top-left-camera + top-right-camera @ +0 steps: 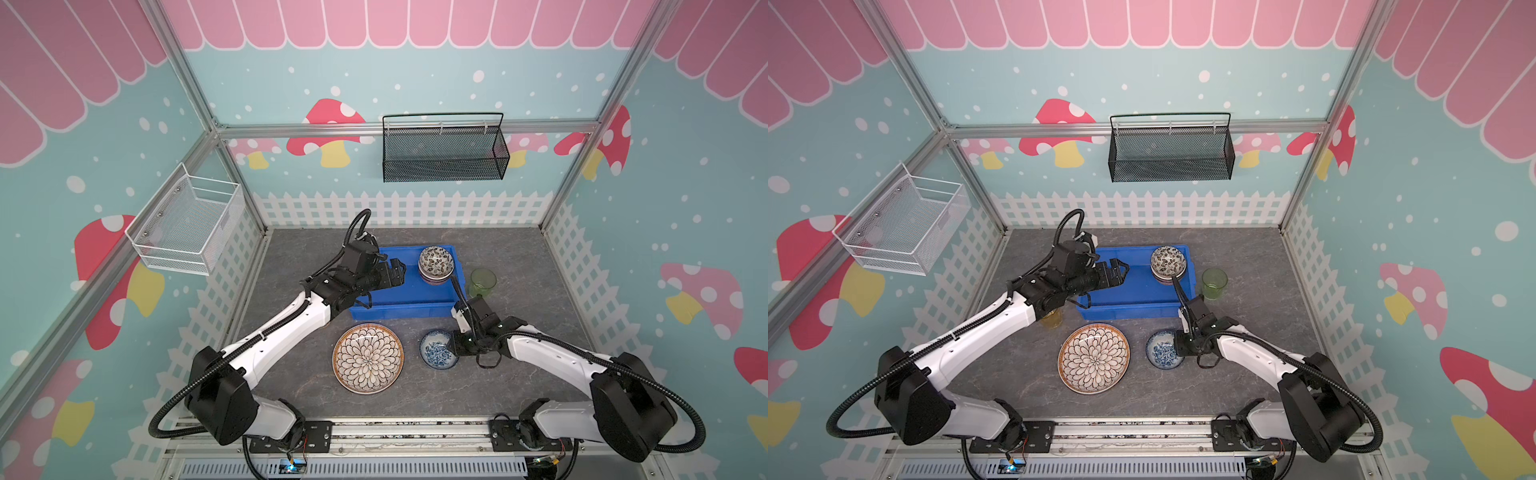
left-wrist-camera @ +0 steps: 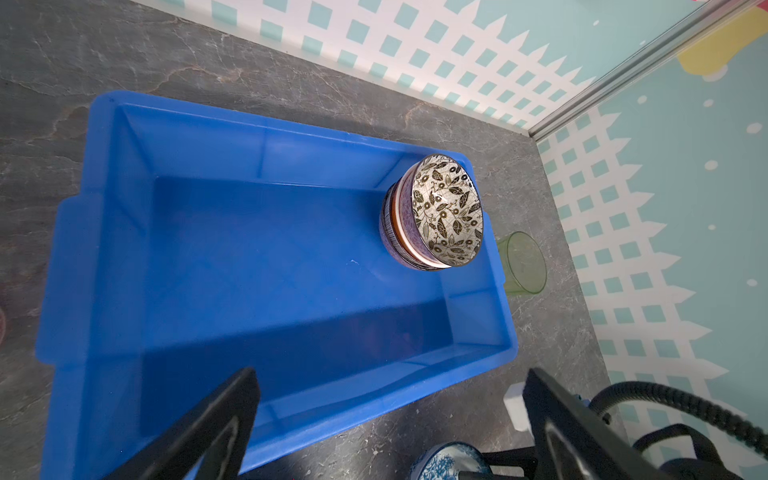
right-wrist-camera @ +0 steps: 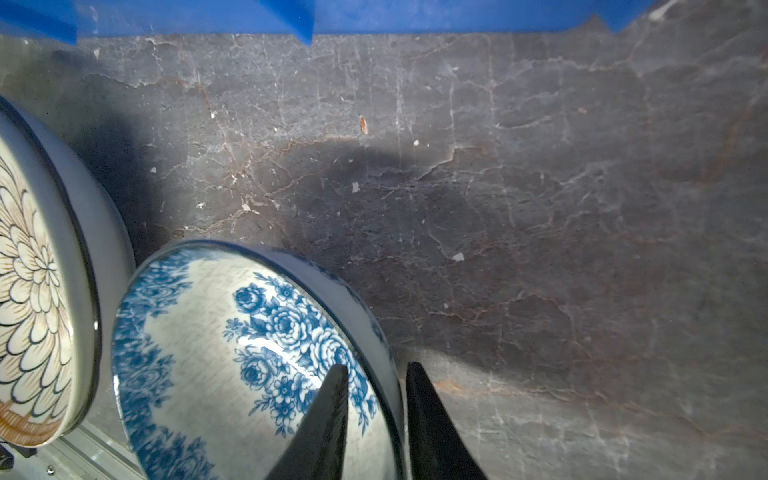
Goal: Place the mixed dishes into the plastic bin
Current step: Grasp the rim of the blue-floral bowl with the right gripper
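Note:
The blue plastic bin (image 1: 399, 311) (image 1: 1129, 311) (image 2: 75, 249) holds a stack of small patterned bowls (image 1: 435, 259) (image 1: 1168, 259) (image 2: 446, 212) in its far right corner. My left gripper (image 1: 397, 272) (image 1: 1119, 272) (image 2: 390, 374) hovers open and empty over the bin's left half. In front of the bin lie the petal-pattern plate (image 1: 368, 358) (image 1: 1093, 358) (image 3: 29, 291) and a blue floral bowl (image 1: 436, 351) (image 1: 1163, 351) (image 3: 232, 353). My right gripper (image 1: 452, 348) (image 1: 1177, 347) (image 3: 376, 365) is closing on that bowl's right rim, one finger inside, one outside. A green cup (image 1: 483, 281) (image 1: 1214, 283) (image 2: 523, 266) stands right of the bin.
An amber cup (image 1: 1052, 318) peeks out under my left forearm, left of the bin. A black mesh basket (image 1: 444, 149) hangs on the back wall and a white wire basket (image 1: 187, 226) on the left wall. Fence-patterned walls close in the grey tabletop.

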Tool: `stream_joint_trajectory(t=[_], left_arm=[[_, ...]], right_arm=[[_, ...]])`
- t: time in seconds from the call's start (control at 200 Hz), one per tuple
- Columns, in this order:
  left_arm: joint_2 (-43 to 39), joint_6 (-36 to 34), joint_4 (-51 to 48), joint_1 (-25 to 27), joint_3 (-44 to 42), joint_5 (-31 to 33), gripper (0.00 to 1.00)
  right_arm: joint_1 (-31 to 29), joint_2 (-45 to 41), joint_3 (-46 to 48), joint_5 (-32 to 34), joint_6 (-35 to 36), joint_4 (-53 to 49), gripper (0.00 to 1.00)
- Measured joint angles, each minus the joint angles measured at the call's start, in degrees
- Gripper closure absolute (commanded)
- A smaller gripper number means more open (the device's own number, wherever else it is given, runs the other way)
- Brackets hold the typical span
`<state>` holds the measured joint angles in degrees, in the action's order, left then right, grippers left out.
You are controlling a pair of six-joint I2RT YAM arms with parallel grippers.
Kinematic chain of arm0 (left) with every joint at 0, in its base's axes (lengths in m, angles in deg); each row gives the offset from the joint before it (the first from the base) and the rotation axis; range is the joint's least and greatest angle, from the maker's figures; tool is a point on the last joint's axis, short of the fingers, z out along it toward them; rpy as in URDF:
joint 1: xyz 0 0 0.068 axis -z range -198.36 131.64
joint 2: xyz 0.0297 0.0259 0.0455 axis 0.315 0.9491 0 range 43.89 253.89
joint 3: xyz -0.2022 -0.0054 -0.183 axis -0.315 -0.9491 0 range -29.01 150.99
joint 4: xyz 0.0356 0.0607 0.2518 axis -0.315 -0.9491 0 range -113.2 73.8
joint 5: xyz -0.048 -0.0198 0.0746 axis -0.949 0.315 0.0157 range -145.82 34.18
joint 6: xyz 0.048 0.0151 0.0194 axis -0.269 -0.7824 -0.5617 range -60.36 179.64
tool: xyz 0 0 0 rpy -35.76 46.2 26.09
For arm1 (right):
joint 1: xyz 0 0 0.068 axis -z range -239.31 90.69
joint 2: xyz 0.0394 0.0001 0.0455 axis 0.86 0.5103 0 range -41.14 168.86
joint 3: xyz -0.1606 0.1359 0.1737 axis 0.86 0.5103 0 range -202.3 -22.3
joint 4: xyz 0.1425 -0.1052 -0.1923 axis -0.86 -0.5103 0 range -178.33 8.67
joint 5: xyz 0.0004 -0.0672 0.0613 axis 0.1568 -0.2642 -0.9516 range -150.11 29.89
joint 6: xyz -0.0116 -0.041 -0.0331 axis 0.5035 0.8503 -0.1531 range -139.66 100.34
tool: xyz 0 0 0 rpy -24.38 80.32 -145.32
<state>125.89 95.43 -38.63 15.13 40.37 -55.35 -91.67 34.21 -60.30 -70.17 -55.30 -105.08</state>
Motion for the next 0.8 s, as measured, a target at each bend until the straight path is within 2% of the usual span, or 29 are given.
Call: stream_joint_trajectory(t=[0.22,0.48,0.8], left_arm=[[0.2,0.0,-0.2,-0.1,0.0,-0.2,0.01],[0.3,0.3,-0.9,-0.1,0.0,-0.3,0.00],[0.0,1.7,-1.4,-0.1,-0.8,-1.4,0.00]], right_arm=[[0.0,0.0,0.0,0.2,0.2,-0.1,0.85],[0.0,-0.2,-0.4,1.0,0.7,-1.9,1.00],[0.0,-3.4,-4.7,1.8,1.7,-6.7,1.00]])
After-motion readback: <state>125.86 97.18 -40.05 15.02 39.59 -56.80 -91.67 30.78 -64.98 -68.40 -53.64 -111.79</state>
